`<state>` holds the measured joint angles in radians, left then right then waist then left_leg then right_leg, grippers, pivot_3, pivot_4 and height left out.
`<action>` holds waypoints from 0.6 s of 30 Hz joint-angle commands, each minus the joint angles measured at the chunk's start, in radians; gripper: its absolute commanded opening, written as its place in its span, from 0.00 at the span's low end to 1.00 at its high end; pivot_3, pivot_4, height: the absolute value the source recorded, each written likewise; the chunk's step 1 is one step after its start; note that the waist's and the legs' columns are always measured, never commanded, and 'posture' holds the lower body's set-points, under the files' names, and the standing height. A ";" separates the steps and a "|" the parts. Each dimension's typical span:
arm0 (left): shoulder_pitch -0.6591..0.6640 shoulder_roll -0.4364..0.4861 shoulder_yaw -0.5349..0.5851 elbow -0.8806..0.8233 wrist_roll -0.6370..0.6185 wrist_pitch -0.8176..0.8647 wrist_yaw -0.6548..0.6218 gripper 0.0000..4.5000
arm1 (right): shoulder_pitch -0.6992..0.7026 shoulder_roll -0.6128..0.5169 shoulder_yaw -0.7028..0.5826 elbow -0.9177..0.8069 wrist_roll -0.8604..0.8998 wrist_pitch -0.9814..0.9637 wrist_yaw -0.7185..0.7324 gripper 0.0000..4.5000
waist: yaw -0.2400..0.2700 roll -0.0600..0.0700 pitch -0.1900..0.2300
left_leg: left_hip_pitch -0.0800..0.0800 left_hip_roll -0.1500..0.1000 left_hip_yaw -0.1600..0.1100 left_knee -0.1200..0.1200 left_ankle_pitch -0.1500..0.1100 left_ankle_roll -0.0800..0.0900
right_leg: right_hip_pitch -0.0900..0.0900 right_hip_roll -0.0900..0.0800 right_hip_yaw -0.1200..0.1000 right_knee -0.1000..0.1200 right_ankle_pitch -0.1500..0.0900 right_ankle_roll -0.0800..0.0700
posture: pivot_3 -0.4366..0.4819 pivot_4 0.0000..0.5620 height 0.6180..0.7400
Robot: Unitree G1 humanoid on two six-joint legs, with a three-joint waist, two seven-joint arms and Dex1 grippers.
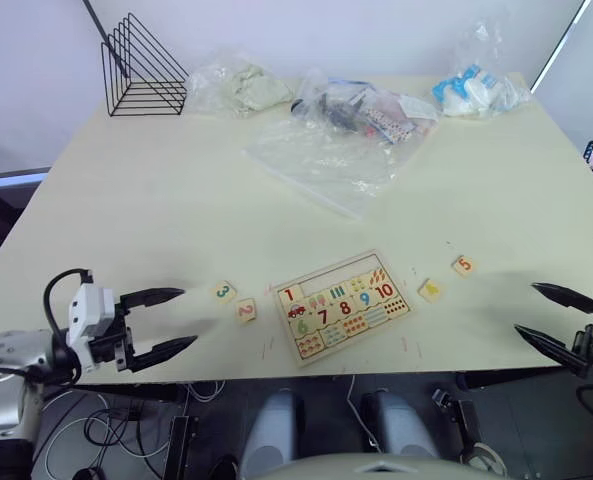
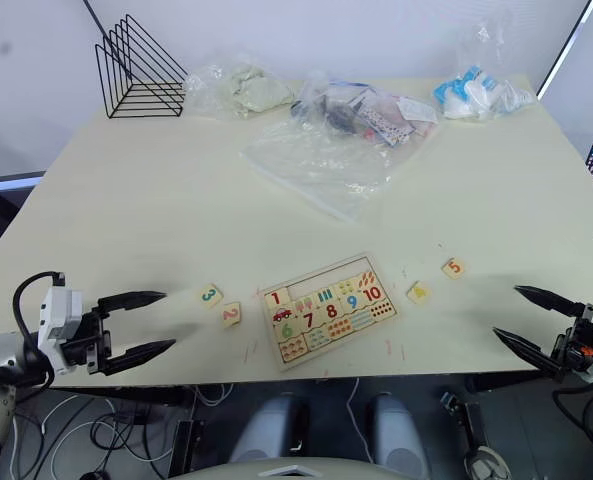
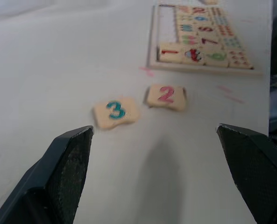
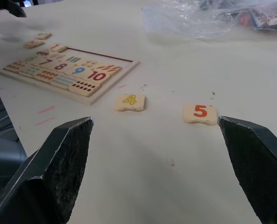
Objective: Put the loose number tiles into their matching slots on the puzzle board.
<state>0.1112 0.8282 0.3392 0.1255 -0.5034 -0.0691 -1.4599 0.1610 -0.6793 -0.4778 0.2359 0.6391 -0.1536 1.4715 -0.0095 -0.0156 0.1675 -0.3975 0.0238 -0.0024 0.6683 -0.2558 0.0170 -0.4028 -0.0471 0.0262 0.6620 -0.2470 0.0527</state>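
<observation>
Left gripper (image 1: 171, 322): fingers spread, empty, hovering near tile 3 (image 1: 223, 291) and tile 2 (image 1: 245, 310).
Right gripper (image 1: 543, 315): fingers spread, empty, near tile 5 (image 1: 463, 265) and tile 4 (image 1: 430, 290).
Puzzle board (image 1: 343, 306): flat on the table (image 1: 176, 190), between both tile pairs; the matching slots (image 1: 326, 280) bare along its top row.
Advice: straddle one tile only, pinch its edges squarely, lower it flat into its recess.
</observation>
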 commanded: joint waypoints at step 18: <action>-0.275 0.073 -0.353 -0.141 0.213 0.151 0.050 0.99 | 0.023 0.049 0.030 -0.189 0.057 0.045 0.001 1.00 | -0.001 0.001 0.001 | 0.000 -0.001 0.000 0.000 0.000 0.000 | 0.000 0.001 0.000 0.000 0.000 0.000 | 0.48 0.27 1.00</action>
<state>-0.1550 0.8859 -0.0127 -0.0115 -0.3027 0.0817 -1.4150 0.1802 -0.6281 -0.4365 0.0750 0.6788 -0.0957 1.4735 -0.0105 -0.0148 0.1680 -0.3978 0.0224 -0.0028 0.6682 -0.2558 0.0170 -0.4028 -0.0462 0.0261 0.6621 -0.2469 0.0529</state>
